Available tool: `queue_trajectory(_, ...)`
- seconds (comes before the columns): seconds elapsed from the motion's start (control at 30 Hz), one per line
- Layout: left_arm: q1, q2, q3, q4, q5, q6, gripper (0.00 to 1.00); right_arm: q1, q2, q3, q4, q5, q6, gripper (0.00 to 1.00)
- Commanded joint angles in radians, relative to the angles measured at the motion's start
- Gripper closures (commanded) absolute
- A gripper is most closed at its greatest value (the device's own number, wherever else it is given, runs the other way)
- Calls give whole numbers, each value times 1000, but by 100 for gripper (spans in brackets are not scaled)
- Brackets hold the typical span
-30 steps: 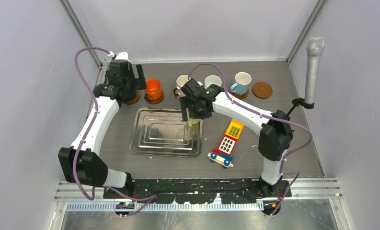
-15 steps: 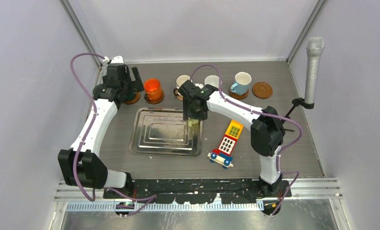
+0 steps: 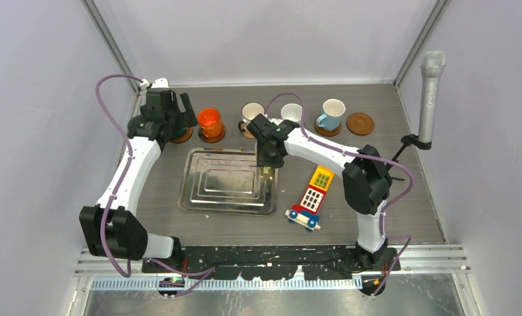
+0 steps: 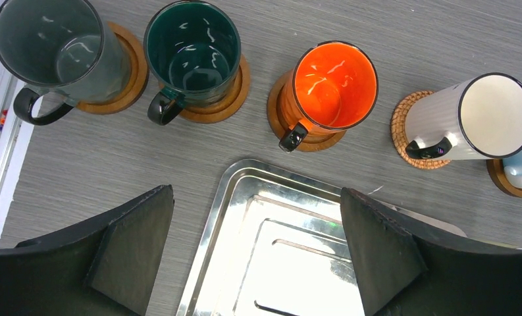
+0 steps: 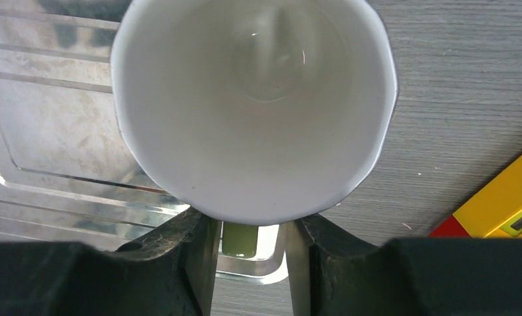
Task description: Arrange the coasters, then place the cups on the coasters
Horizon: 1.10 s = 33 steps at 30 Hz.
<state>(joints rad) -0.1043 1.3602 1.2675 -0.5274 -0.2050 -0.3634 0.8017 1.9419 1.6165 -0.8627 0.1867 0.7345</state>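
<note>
Narrowing since earlier, right gripper (image 5: 249, 240) now flanks pale cup (image 5: 255, 99) handle.

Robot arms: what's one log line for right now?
right jaws: open, astride handle of pale cup, tray edge | left jaws: open, empty | far-right coaster: empty

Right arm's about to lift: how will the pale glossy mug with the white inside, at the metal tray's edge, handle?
The pale glossy mug looks glazed, so probably rigid, slick and chip-prone. The right gripper flanks only its slim handle, so the mug may swing or tilt when raised. Empty, it's likely light.
</note>
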Motion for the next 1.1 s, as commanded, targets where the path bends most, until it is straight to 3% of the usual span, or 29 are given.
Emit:
queue_trajectory(0.0,8,-32,-1,43,12,-11,0,-10,-27,-22,45,47,15,59)
queue_trajectory(0.2,9,-20,1,40,9,-1,0,-14,-39,-39,48,72,-6,74)
queue_trajectory(0.37,10,-21,0,39,7,3,0,-13,-75,-49,53,96,-31,99)
queue_trajectory(0.8,9,-36,18,14,41,21,0,-13,-348,-133,140,126,-222,100)
queue_trajectory(1.07,9,-48,43,3,59,61,0,-72,-411,-41,145,222,-314,100)
